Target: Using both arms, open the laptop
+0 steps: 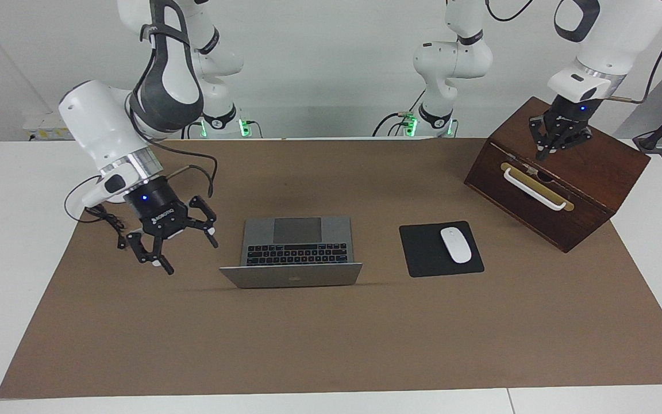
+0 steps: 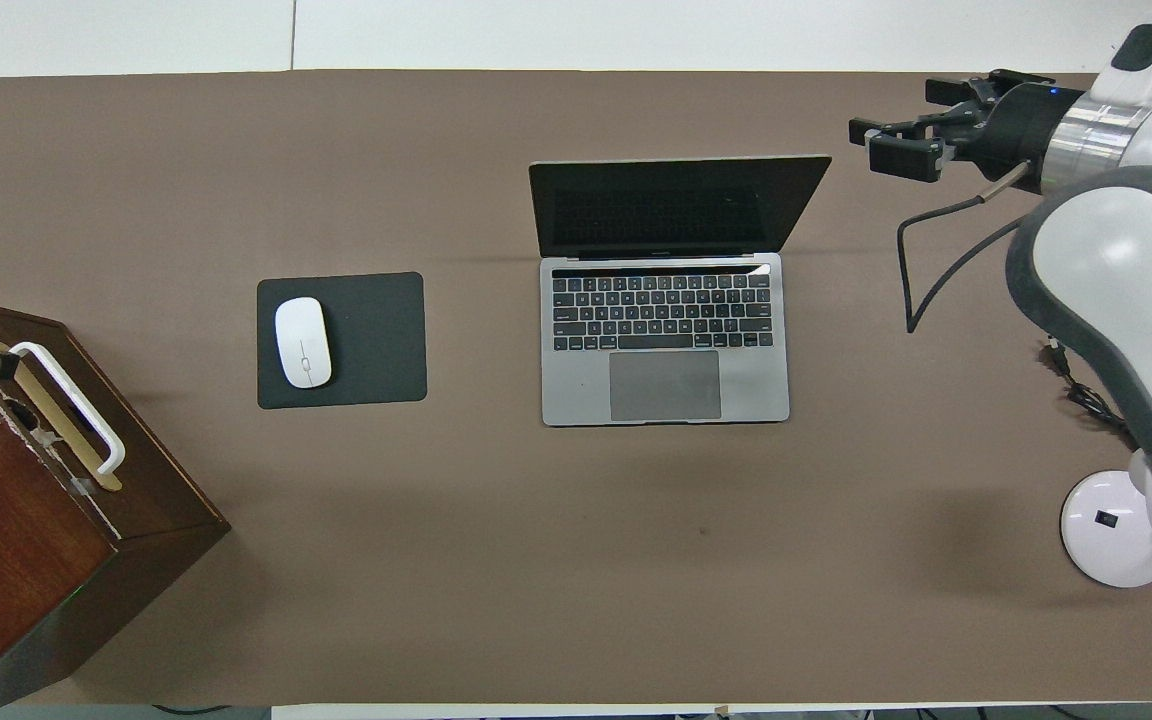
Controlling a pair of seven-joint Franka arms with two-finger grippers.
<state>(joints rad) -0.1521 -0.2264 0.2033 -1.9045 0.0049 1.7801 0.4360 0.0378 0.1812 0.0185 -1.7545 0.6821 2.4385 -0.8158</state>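
On mat: one laptop [image 1: 293, 253], lid up, at mid-table; one mouse [image 1: 456, 245] on one pad [image 1: 423, 253]; one box [image 1: 572, 178] toward left arm's end.
Arms: two.
Right gripper [image 1: 164, 241]: spread wide, empty, over mat beside laptop.
Left gripper [image 1: 558, 138]: over box, fingers unclear.
Facing view only: lid logo.
Overhead view only: dark screen [image 2: 671, 205].

Both arms [image 1: 164, 75] are glossy white shells with dark grey bands at the joints and polished silver wrist rings. Each black gripper body shows a small blue light, and thin black cables loop off the wrists
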